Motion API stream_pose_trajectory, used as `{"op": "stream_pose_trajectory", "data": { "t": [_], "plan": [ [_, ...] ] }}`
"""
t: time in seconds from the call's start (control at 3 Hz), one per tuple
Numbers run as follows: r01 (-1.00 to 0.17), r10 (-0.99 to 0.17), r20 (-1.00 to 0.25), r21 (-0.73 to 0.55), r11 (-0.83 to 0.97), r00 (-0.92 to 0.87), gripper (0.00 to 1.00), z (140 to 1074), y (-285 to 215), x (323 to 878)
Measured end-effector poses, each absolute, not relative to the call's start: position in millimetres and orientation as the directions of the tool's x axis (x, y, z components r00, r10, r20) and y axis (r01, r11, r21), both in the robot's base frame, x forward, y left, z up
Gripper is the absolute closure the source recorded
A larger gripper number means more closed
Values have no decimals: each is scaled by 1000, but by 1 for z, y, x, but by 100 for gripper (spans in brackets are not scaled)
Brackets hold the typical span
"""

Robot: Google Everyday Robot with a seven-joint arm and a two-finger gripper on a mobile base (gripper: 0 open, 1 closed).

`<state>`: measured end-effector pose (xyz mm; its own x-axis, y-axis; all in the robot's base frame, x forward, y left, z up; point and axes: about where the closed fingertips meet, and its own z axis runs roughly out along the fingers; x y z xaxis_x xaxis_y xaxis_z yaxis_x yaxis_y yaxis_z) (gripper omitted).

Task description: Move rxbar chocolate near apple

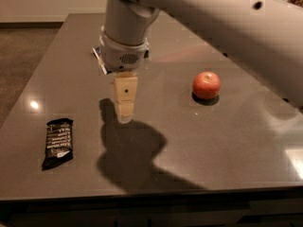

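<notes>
The tool (124, 117) hangs low over the middle of the dark table (227, 145); whether it is apart or together cannot be told. The rxbar chocolate (58, 142) lies well to its left, near the front edge, and the apple (206, 85) sits off to its right.

Hand (124, 116) downward, centre-left; arm (213, 18) from upper right.

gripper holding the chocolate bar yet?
No, the chocolate bar lies flat on the table, well apart from the gripper hanging over the table's middle.
</notes>
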<state>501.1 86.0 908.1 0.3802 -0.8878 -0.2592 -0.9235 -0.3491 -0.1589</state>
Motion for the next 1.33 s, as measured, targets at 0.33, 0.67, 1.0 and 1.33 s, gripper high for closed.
{"op": "stream_pose_trajectory", "data": {
  "t": [0.33,0.67,1.0,1.33],
  "plan": [
    [-886,-853,-240,-125,-446,463,0,887,134,491],
    [-864,-832,-234,-105,-493,504,0,877,155,483],
    [-842,-811,-231,-92,-531,537,0,869,171,472],
    [-817,-788,-225,-75,-572,573,0,859,185,455]
  ]
}}
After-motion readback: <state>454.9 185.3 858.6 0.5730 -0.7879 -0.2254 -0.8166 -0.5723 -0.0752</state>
